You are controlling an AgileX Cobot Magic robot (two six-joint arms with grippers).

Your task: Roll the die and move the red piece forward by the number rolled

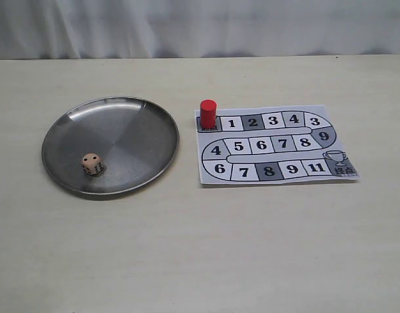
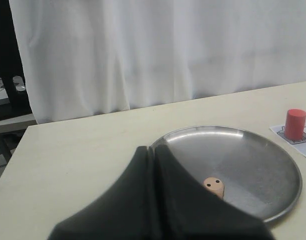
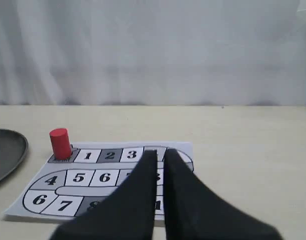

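The pale peach die [image 1: 91, 163] lies inside the round metal plate [image 1: 121, 127], near its front left rim. My left gripper [image 2: 152, 149] is shut, with its fingers pressed together, and partly hides the die [image 2: 214, 186]. Two black pips show on the die's top. The red piece [image 1: 207, 113] stands upright on the dark start square just left of square 1 on the paper board [image 1: 278, 145]. My right gripper [image 3: 160, 152] hovers near the board [image 3: 88, 177], its fingers nearly touching and holding nothing. The red piece [image 3: 60, 143] stands apart from it. Neither gripper shows in the exterior view.
The plate [image 2: 252, 165] sits left of the board, with a small gap between them. A white curtain [image 1: 200, 26] hangs behind the table's far edge. In the left wrist view the table's corner [image 2: 28, 131] borders dark furniture.
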